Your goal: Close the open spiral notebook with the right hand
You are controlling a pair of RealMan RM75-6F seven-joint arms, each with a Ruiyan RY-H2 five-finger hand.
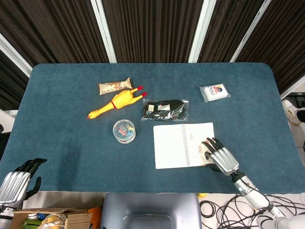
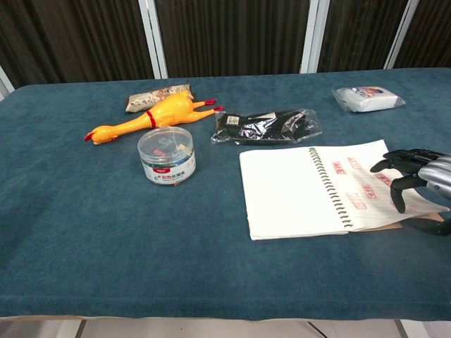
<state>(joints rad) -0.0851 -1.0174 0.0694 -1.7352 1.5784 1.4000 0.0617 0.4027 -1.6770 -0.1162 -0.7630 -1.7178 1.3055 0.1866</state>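
The spiral notebook lies open and flat on the blue table, its wire spine running down the middle. Red stamps mark its right page. My right hand rests over the outer part of that right page with its dark fingers spread; whether the thumb is under the page edge I cannot tell. My left hand hangs off the table's near left corner with its fingers loosely curled and nothing in them. The chest view does not show the left hand.
A black packet lies just behind the notebook. A round clear tub stands to the notebook's left. Further back are a yellow rubber chicken, a snack packet and a white packet.
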